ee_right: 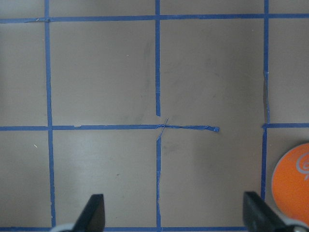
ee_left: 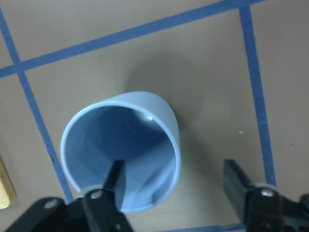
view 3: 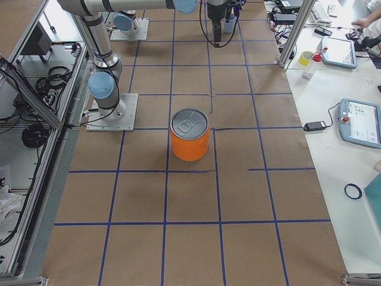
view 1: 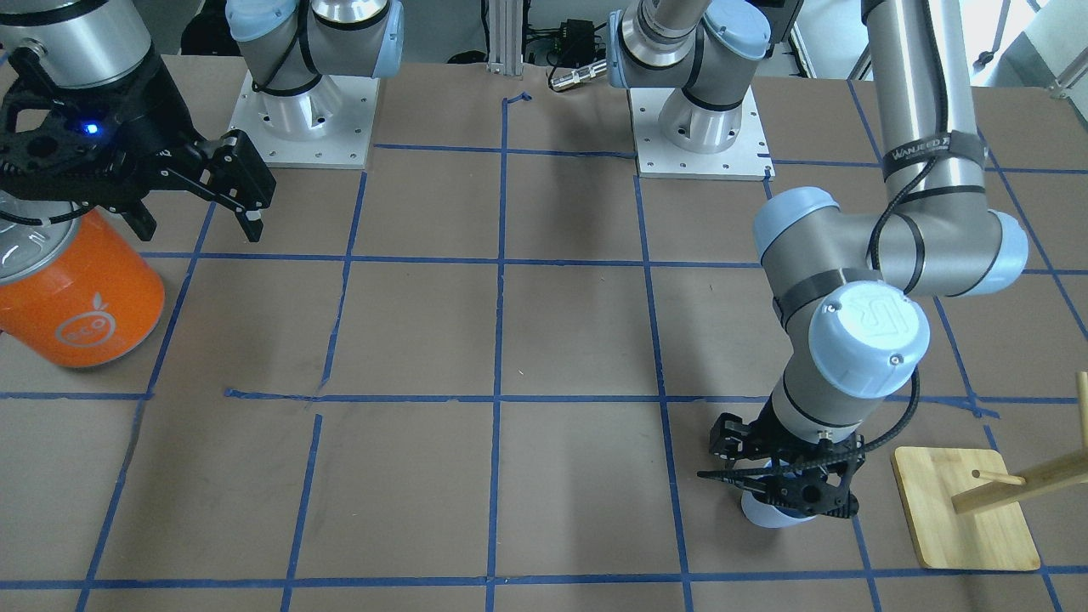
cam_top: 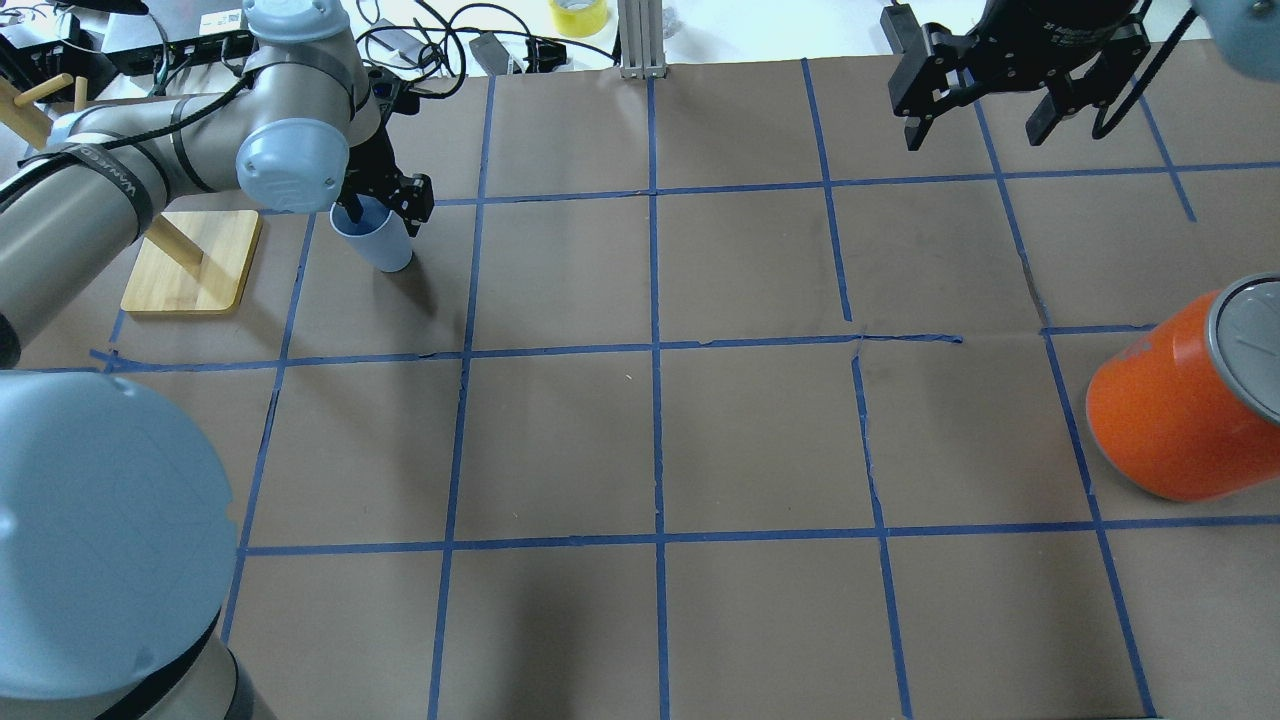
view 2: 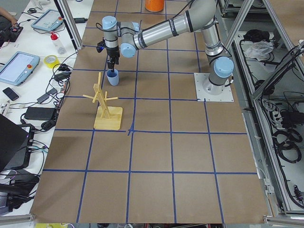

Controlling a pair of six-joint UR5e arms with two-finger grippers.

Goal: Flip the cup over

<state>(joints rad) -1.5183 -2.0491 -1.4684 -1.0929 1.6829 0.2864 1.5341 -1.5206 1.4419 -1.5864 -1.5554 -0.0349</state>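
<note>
The cup [ee_left: 137, 137] was stood mouth-up beside the wooden stand [cam_top: 195, 268]. Its wall was straddled by the left gripper [ee_left: 176, 180], jaws parted, one finger [ee_left: 117, 180] inside. The right gripper [ee_right: 174, 209] was held wide apart, well away.

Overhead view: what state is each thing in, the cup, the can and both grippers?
cup: upright on the table, mouth up.
left gripper: open, one finger inside the cup, one outside.
right gripper: open, empty, above the table.
orange can: upright, lid on.
</note>
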